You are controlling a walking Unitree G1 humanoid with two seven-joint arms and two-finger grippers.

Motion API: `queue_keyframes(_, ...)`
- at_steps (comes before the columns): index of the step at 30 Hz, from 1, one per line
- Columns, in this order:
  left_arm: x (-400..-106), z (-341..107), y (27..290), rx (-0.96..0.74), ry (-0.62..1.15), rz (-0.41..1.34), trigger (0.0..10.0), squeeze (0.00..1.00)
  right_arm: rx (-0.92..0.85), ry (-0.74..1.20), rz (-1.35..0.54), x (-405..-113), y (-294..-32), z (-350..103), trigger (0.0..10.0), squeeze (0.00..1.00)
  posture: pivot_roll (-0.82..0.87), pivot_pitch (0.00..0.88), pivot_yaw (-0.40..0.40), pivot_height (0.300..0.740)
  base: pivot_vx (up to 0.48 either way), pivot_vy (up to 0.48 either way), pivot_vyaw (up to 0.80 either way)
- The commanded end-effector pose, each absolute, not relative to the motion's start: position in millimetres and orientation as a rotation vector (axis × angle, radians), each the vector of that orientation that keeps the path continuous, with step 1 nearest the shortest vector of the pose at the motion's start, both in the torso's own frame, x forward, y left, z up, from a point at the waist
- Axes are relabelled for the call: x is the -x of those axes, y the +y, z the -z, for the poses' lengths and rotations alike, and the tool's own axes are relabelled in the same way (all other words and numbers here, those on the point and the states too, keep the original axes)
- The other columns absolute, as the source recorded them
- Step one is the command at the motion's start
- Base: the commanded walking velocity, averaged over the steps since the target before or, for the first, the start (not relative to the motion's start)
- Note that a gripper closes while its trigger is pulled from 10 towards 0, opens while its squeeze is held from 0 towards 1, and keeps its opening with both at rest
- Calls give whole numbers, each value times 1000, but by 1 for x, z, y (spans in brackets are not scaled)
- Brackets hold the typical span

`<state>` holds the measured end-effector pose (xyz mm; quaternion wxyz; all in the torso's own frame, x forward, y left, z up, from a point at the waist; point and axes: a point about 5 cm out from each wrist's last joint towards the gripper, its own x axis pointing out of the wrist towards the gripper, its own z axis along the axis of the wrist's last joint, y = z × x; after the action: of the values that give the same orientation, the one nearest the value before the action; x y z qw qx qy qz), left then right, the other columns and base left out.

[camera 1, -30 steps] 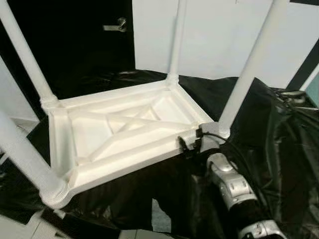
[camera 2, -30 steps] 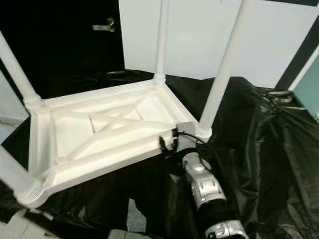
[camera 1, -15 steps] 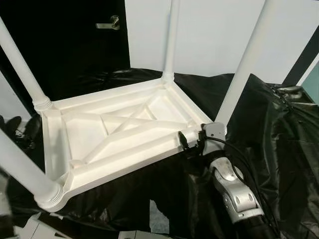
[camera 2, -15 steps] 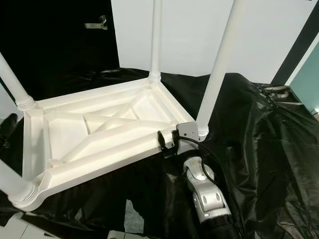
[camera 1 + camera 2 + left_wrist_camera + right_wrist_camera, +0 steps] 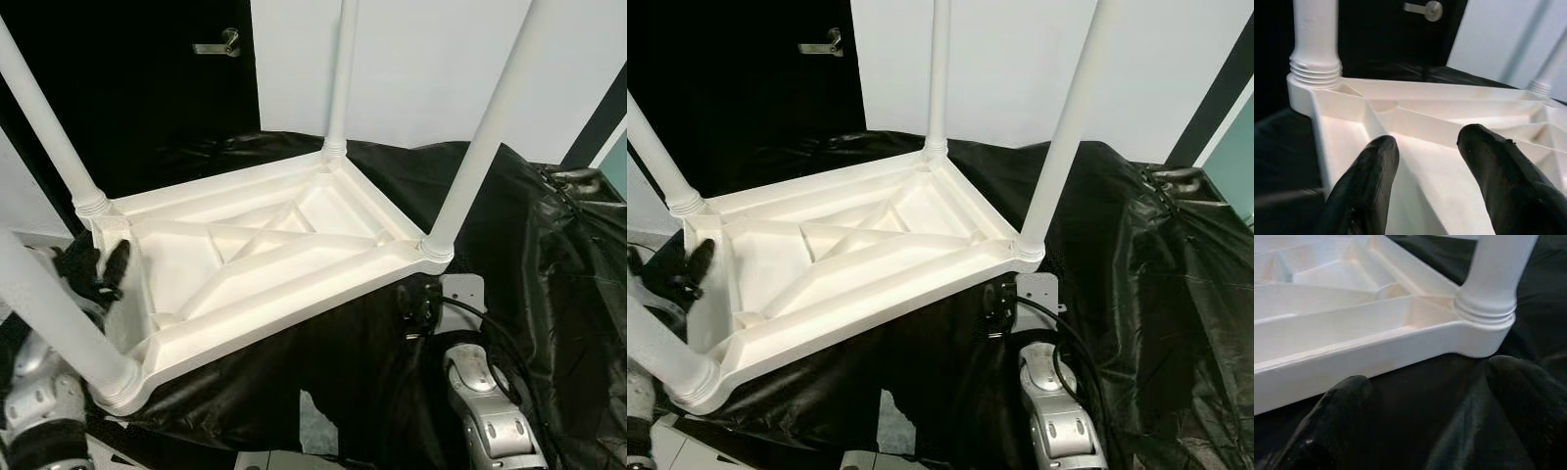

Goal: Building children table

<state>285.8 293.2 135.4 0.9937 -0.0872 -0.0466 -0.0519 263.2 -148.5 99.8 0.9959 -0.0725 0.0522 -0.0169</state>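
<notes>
Left eye view: white children's table [image 5: 265, 255], inverted on black sheeting [image 5: 549, 284], four legs up. Left tool [image 5: 96, 272] spread at its rim; right tool [image 5: 1420, 421] spread below the near corner. We should grip opposite rims evenly before turning it.

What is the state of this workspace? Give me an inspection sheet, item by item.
Surface: black plastic sheeting, crinkled.
Job's things: white table lying upside down on the sheeting, four legs screwed in and pointing up.
Clutter: nothing seen.
Grippers: left gripper open at the table's left rim, near a corner leg; right gripper open, just below and off the table's right corner.
Cables: black cable looped along the right arm.
Surroundings: dark door with a metal handle, white wall behind.
</notes>
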Motion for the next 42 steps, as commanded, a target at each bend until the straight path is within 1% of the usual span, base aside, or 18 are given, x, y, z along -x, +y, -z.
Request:
queue_keyframes(1, -286, -139, 271, 181, -129, 351, 10000, 0, 133, 135, 39, -267, -152, -96, 10000, 0, 81, 0, -39, 740, 0, 0, 0)
queue_keyframes(5, -278, -143, 245, 244, -143, 523, 10000, 0, 104, 168, 25, -280, -152, -93, 10000, 0, 88, 0, -43, 740, 0, 0, 0)
queue_keyframes(6, -278, -143, 245, 244, -143, 523, 10000, 0, 104, 168, 25, -280, -152, -93, 10000, 0, 88, 0, -43, 740, 0, 0, 0)
queue_keyframes(9, -267, -144, 222, 272, -149, 661, 10000, 0, 100, 173, 25, -286, -153, -94, 10000, 0, 93, 0, -47, 740, 0, 0, 0)
queue_keyframes(10, -267, -144, 222, 272, -149, 661, 10000, 0, 100, 173, 25, -286, -153, -94, 10000, 0, 93, 0, -47, 740, 0, 0, 0)
queue_keyframes(13, -262, -145, 208, 308, -158, 715, 10000, 0, 95, 182, 15, -290, -152, -94, 10000, 0, 98, 0, -50, 740, 0, 0, 0)
queue_keyframes(15, -251, -152, 179, 394, -180, 823, 10000, 0, 100, 201, -1, -294, -153, -90, 10000, 0, 112, 0, -49, 740, 0, 0, 0)
queue_keyframes(16, -246, -156, 169, 412, -190, 860, 10000, 0, 100, 207, -7, -296, -153, -89, 10000, 0, 112, 0, -49, 740, 0, 0, 0)
queue_keyframes(17, -246, -156, 169, 412, -190, 860, 10000, 0, 100, 207, -7, -296, -153, -89, 10000, 0, 112, 0, -49, 740, 0, 0, 0)
queue_keyframes(18, -243, -159, 159, 415, -189, 884, 10000, 0, 99, 209, -21, -299, -154, -89, 10000, 0, 116, 0, -48, 740, 0, 0, 0)
queue_keyframes(24, -235, -171, 122, 304, -156, 943, 10000, 0, 72, 208, -87, -314, -152, -90, 10000, 0, 134, 0, -45, 740, 0, 0, 0)
queue_keyframes(28, -235, -172, 110, 250, -143, 964, 10000, 0, 61, 201, -126, -320, -148, -92, 10000, 0, 136, 0, -41, 740, 0, 0, 0)
queue_keyframes(29, -230, -172, 96, 209, -126, 1010, 10000, 0, 61, 174, -188, -329, -141, -98, 10000, 0, 139, 0, -36, 740, 0, 0, 0)
queue_keyframes(30, -230, -172, 96, 209, -126, 1010, 10000, 0, 61, 174, -188, -329, -141, -98, 10000, 0, 139, 0, -36, 740, 0, 0, 0)
queue_keyframes(32, -225, -171, 84, 181, -101, 1046, 10000, 0, 70, 157, -226, -338, -134, -103, 10000, 0, 140, 0, -33, 740, 0, 0, 0)
queue_keyframes(36, -225, -169, 77, 162, -81, 1045, 10000, 0, 66, 154, -245, -342, -130, -105, 10000, 0, 143, 0, -33, 740, 0, 0, 0)
queue_keyframes(37, -225, -169, 66, 115, -64, 1051, 10000, 0, 69, 145, -281, -346, -125, -108, 10000, 0, 149, 0, -35, 740, 0, 0, 0)
queue_keyframes(42, -228, -168, 50, 32, -56, 1030, 10000, 0, 86, 124, -357, -351, -115, -112, 10000, 0, 153, 0, -34, 740, 0, 0, 0)
